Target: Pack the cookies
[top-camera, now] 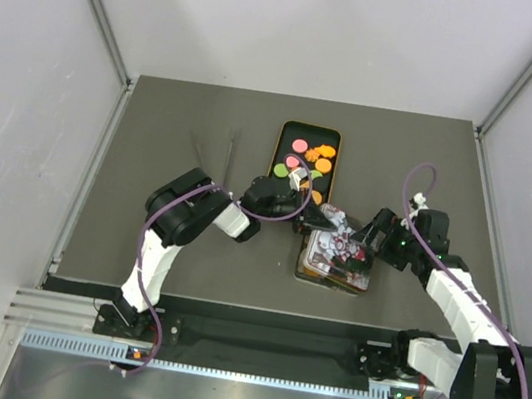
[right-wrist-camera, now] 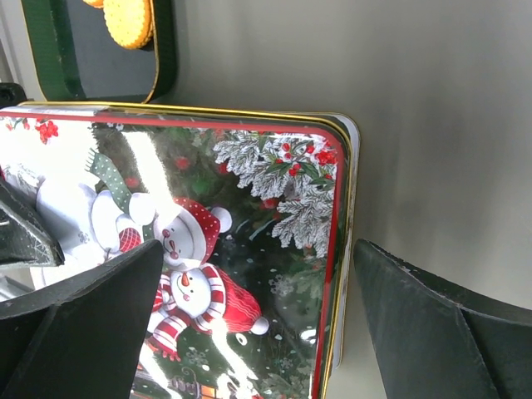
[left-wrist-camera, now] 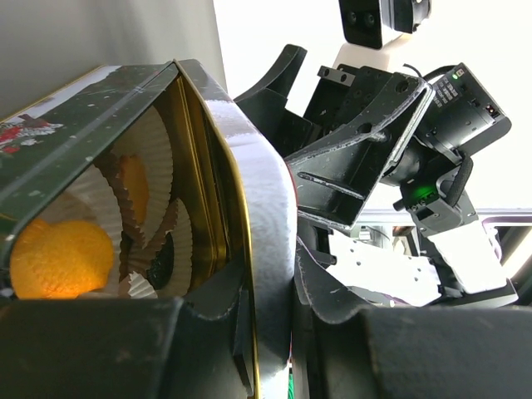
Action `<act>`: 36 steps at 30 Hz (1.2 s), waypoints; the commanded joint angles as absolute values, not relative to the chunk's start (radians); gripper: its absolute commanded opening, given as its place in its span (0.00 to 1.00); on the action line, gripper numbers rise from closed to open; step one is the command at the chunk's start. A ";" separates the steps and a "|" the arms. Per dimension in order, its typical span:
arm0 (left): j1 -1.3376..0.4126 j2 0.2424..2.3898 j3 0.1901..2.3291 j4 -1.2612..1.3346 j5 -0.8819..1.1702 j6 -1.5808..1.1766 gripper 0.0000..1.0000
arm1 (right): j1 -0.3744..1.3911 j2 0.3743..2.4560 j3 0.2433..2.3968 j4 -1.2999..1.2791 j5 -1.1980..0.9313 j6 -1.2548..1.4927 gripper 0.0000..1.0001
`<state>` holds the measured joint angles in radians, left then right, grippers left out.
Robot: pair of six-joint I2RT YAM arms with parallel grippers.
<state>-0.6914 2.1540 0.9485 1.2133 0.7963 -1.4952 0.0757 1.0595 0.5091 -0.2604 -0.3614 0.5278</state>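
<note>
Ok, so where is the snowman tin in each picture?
Top external: the snowman tin, right of centre.
Left wrist: the tin fills the left half, paper cups showing inside.
Right wrist: it fills the left and middle.
Shared landmark: the cookie tray, beyond the tin from above, top left in right wrist; absent from left wrist.

1 dark tray [top-camera: 276, 146], about 7 loose cookies [top-camera: 323, 165], 1 snowman-printed tin [top-camera: 337, 261], 2 robot arms [top-camera: 188, 210].

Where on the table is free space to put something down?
Bare mat lies left of the two dark sticks, right of the cookie tray up to the wall, and near the front left. The middle is crowded: tray, tin, left claw and right claw meet there.
</note>
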 commanded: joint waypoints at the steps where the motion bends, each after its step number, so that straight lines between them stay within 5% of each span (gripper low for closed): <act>1: -0.683 2.161 0.971 1.345 0.801 -1.493 0.15 | 0.066 1.075 0.494 -0.215 -0.394 0.523 0.97; 21: -0.644 2.117 0.920 1.315 0.810 -1.450 0.37 | 0.066 1.109 0.486 -0.172 -0.431 0.558 0.91; 36: -0.581 2.051 0.839 1.278 0.822 -1.424 0.37 | 0.066 1.111 0.489 -0.170 -0.431 0.563 0.90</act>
<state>-0.5980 2.1113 0.8539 1.2274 0.8078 -1.4559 0.0742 1.1076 0.4843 -0.2073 -0.4232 0.5632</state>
